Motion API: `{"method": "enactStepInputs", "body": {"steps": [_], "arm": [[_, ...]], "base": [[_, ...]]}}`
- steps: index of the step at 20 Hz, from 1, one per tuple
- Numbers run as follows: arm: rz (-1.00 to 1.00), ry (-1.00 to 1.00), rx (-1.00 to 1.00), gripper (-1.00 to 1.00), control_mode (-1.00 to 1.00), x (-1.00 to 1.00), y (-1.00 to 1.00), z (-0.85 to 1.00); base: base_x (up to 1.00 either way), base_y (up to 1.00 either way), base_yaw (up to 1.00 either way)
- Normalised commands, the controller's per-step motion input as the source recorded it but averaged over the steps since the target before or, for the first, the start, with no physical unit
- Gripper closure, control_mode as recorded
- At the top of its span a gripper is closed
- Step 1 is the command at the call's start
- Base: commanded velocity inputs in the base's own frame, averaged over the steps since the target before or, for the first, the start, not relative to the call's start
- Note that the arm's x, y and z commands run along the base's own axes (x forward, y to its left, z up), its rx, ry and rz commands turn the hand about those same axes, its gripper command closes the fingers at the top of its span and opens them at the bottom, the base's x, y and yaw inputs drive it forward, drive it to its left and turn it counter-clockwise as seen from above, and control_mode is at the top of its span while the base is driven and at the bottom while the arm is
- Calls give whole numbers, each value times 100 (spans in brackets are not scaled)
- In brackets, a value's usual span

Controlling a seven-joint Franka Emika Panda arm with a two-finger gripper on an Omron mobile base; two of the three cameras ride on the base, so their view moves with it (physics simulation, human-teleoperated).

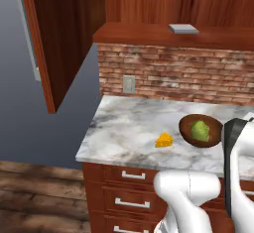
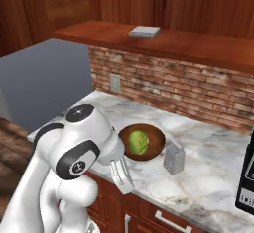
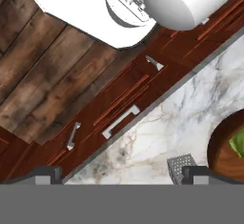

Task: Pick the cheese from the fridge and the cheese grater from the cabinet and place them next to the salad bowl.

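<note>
On the marble counter [image 1: 124, 128], the cheese [image 1: 164, 140] is seen furthest left in the left base view, lying near the front edge and just left of the salad bowl [image 1: 200, 130], close to it but apart. The bowl, dark wood with green lettuce inside, is placed at mid-counter below the brick backsplash [image 1: 173, 73]. In the right base view the cheese grater [image 2: 173, 156] is found upright just right of the bowl, near its rim — whether the two touch cannot be told.

The gripper [image 2: 120, 172] is seen in the right base view at the counter's front edge, hanging just in front of the bowl's left side, with the grater off to its right and well apart from the fingers. Its jaws are spread wide and nothing is held between them. In the hand view the grater is glimpsed just beside one fingertip [image 3: 200, 174], with the bowl at the right edge and the drawers [image 3: 119, 120] running diagonally across.
</note>
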Motion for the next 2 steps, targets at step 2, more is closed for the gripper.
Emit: {"method": "enactStepInputs", "body": {"steps": [2], "arm": [[56,-19,-17,-100,-100,2,14,16]], "base": [[0,0,0]]}}
